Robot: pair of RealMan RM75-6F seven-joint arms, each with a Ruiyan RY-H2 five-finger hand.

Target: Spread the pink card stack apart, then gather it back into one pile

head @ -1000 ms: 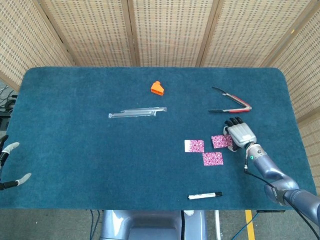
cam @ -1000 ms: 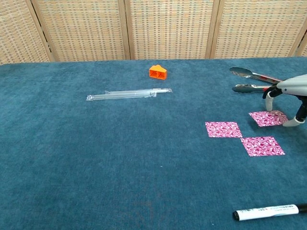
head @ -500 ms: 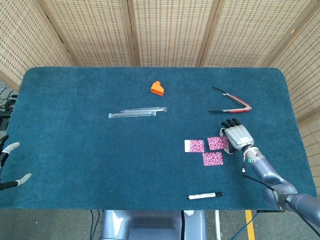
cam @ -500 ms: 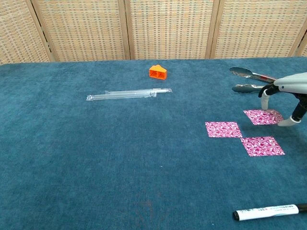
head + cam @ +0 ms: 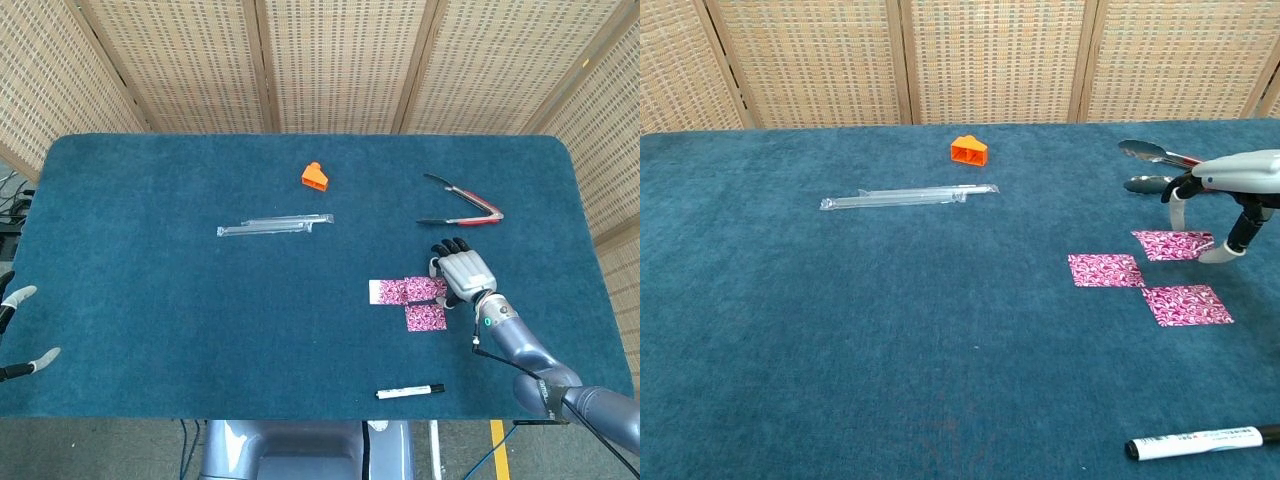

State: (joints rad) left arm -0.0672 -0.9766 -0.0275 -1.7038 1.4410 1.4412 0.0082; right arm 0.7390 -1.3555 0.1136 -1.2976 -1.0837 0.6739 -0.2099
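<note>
Three pink patterned cards are at the right of the blue table. One card (image 5: 389, 292) (image 5: 1106, 270) sits furthest left and another (image 5: 426, 318) (image 5: 1187, 305) lies nearer the front. My right hand (image 5: 463, 272) (image 5: 1232, 190) hovers palm-down over the third card (image 5: 421, 289) (image 5: 1168, 245), its thumb and finger gripping the card by its edges. In the head view that card seems to touch or overlap the left card. My left hand (image 5: 22, 330) shows only at the far left edge of the head view, fingers apart, holding nothing.
Metal tongs (image 5: 462, 203) (image 5: 1152, 168) lie just behind the right hand. A black-capped marker (image 5: 410, 390) (image 5: 1200, 441) lies near the front edge. An orange block (image 5: 314, 176) (image 5: 969, 150) and a clear plastic strip (image 5: 275, 225) (image 5: 908, 195) lie toward the table's middle.
My right hand has moved leftward with the card between its fingertips, bringing that card closer to the left card. The other two cards and the left hand have not moved.
</note>
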